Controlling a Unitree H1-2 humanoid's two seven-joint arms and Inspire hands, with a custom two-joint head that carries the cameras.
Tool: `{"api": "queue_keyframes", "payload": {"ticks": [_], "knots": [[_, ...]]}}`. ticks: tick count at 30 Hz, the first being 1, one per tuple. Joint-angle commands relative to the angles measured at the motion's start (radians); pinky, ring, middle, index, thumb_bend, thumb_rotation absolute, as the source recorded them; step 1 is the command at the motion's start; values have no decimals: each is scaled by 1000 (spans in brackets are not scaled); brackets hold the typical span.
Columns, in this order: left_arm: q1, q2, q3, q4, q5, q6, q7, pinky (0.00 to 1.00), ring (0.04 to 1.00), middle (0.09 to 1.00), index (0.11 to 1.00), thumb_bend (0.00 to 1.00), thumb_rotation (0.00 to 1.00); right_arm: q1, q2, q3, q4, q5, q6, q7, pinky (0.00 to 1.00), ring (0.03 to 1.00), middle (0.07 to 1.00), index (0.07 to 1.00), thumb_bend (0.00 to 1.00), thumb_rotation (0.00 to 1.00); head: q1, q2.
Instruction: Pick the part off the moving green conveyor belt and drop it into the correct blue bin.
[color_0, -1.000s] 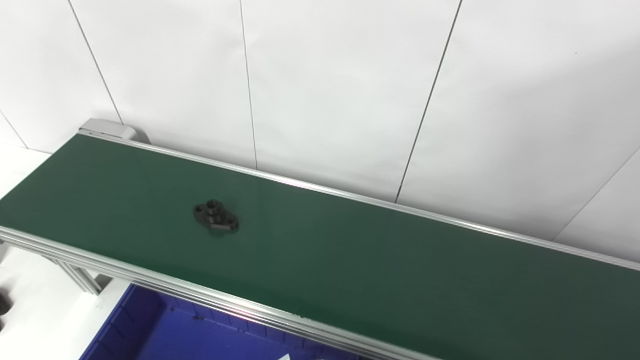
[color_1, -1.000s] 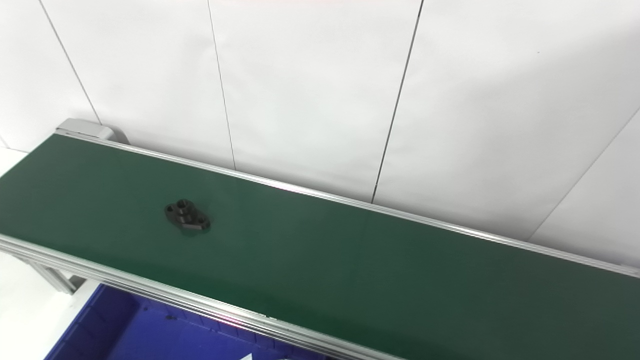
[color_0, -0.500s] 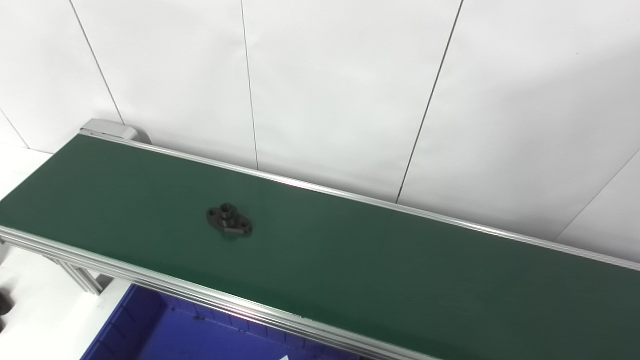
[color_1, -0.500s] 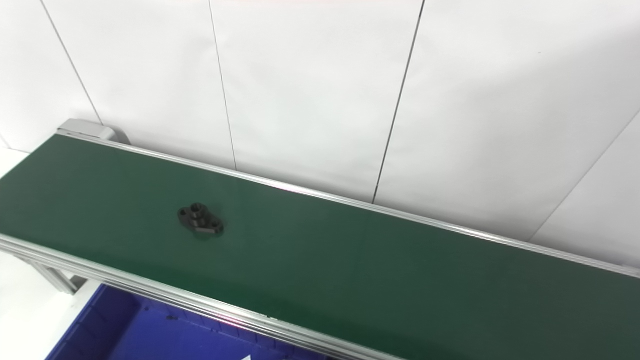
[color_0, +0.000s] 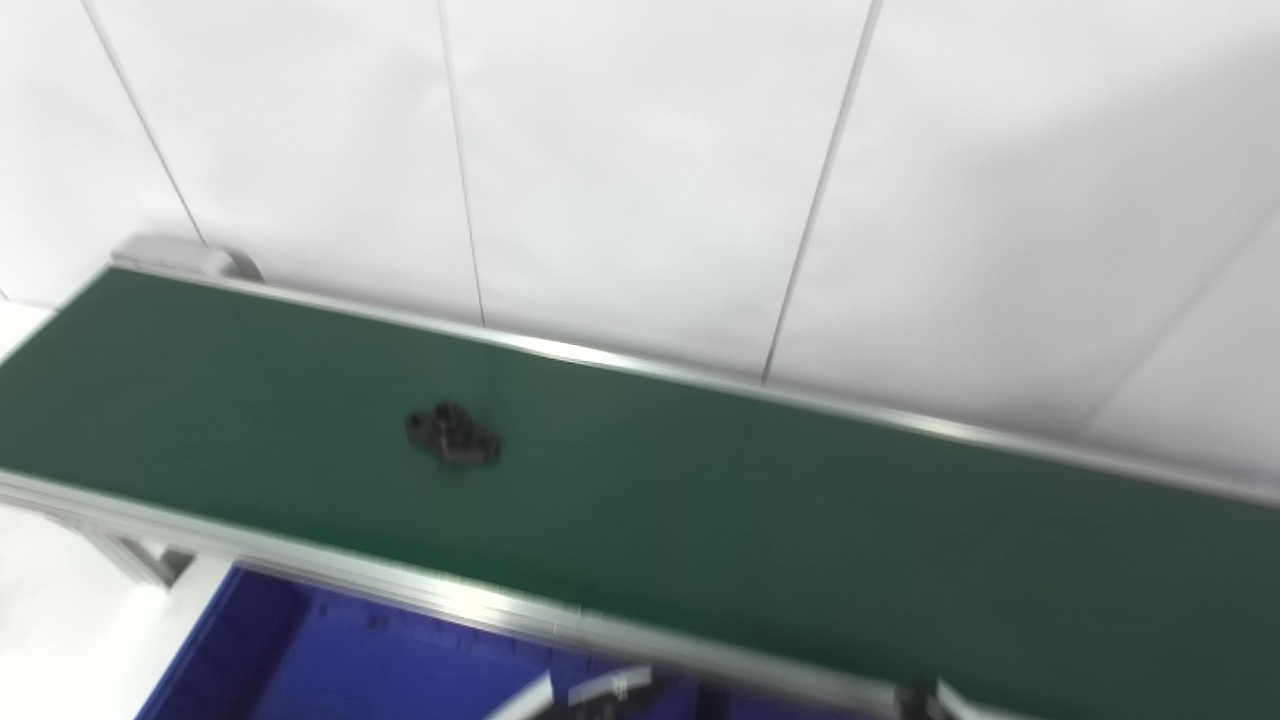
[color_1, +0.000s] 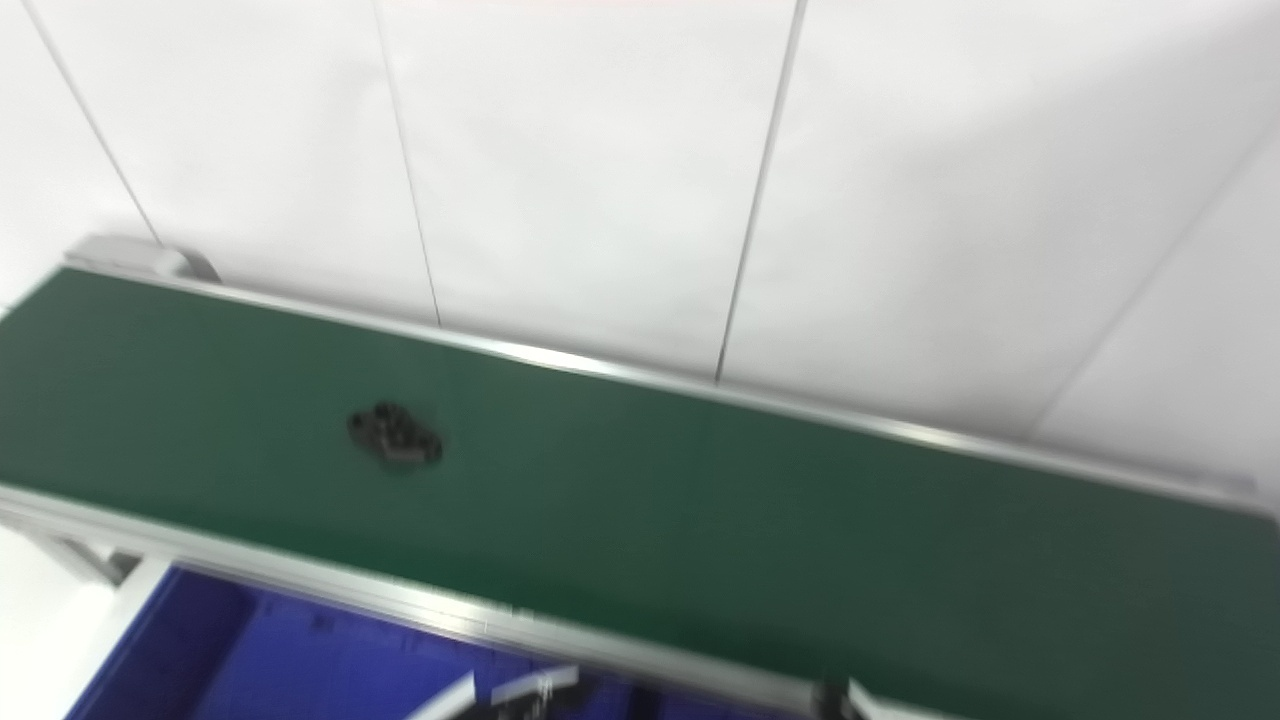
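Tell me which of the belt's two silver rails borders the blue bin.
The near rail, with the blue bin just below it; the far rail runs along the white wall.

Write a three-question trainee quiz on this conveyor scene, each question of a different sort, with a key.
1. True or false: the black part lies on the green belt, with no hand touching it.
2. Multiple choice: the blue bin sits
A. on the belt
B. below the belt's near rail
C. against the white wall
3. Fill in: the part lies toward the ____ end of the belt as pictured.

Key: 1 true; 2 B; 3 left. The views are blurred; pale shapes at the bottom edge are the robot's fingertips.
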Motion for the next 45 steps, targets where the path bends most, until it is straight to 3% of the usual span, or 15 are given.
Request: {"api": "queue_keyframes", "payload": {"ticks": [1,6,11,17,23,32,36,45], "knots": [[-2,21,13,-25,-17,-37,-8,825,892,924,916,855,230,2,13,-10,-50,-13,-50,-3,760,780,800,848,861,274,-11,5],[-7,34,39,-39,-31,-37,-34,804,879,919,919,852,259,-27,32,-22,-114,-42,-8,41,747,765,797,852,839,279,-53,42],[-3,48,75,-74,-73,-35,-71,781,866,913,908,859,235,-75,68,-36,-204,-102,112,110,732,767,802,839,855,352,-107,82],[-14,55,99,-72,-104,-34,-122,791,867,909,900,871,246,-133,98,-43,-248,-115,199,176,713,772,809,837,861,367,-126,86],[-21,51,119,-62,-129,-28,-156,790,867,908,889,874,211,-185,119,-52,-251,-96,234,203,715,766,804,827,863,354,-126,89],[-40,48,132,-37,-107,-37,-186,778,858,896,891,871,208,-302,130,-58,-233,-102,336,262,705,765,808,848,870,377,-108,66],[-45,49,126,-28,-91,-35,-189,784,859,897,894,875,221,-343,126,-59,-211,-95,350,274,698,760,807,853,870,367,-91,45],[-44,41,84,-14,-34,-37,-177,812,865,886,879,898,219,-430,114,-57,-151,-103,383,299,691,769,812,876,857,353,-2,-47]]}}
